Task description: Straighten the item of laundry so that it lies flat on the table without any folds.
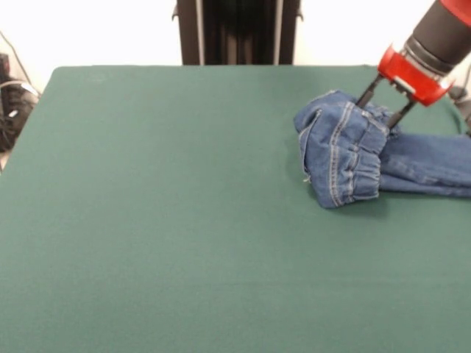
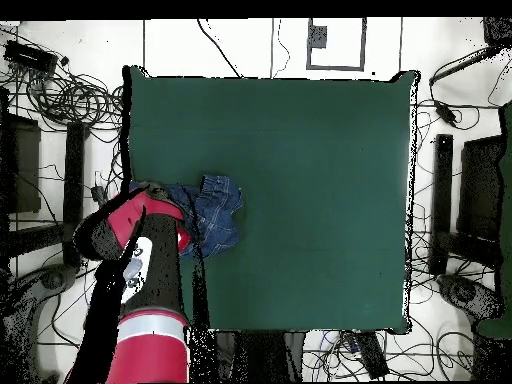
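Note:
The item of laundry, a small pair of blue jeans (image 1: 344, 156), lies bunched at the table's (image 1: 184, 220) right side. Its elastic waistband end is folded over into a lump. One leg (image 1: 434, 165) runs flat toward the right edge of the front view. My gripper (image 1: 377, 112) comes down from the upper right onto the top of the lump. Its two dark fingers (image 1: 366, 94) stand apart, tips touching the denim on either side of a ridge. In the overhead view the jeans (image 2: 215, 210) sit near the table's (image 2: 320, 180) left edge, partly under my red arm (image 2: 140, 250).
Cables and dark equipment (image 2: 60, 95) surround the table on the floor. A dark stand (image 1: 237, 31) rises behind the far edge. The green top stretches wide to the left of the jeans in the front view.

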Robot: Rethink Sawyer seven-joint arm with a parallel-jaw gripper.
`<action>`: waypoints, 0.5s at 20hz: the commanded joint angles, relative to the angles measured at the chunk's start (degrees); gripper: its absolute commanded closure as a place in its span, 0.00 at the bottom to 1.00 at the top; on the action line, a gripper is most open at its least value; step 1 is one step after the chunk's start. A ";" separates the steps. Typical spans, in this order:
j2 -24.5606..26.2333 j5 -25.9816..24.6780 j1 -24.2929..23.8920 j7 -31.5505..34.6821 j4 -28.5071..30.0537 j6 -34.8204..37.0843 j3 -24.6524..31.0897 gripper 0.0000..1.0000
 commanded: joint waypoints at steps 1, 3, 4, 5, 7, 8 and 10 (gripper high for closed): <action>5.79 2.02 1.25 1.01 -0.84 -1.63 4.84 0.00; 5.59 2.87 1.16 1.21 -0.51 -1.47 5.30 0.00; 5.41 3.46 1.44 1.83 -0.40 -1.19 5.40 0.00; 5.22 4.00 1.67 2.24 -0.31 -0.78 5.51 0.00; 4.95 4.51 2.02 2.50 -0.26 -0.36 5.42 0.00; 4.92 4.96 1.89 2.41 -0.18 -0.36 5.65 0.00; 4.96 5.87 2.19 3.06 -0.16 -0.18 5.77 0.00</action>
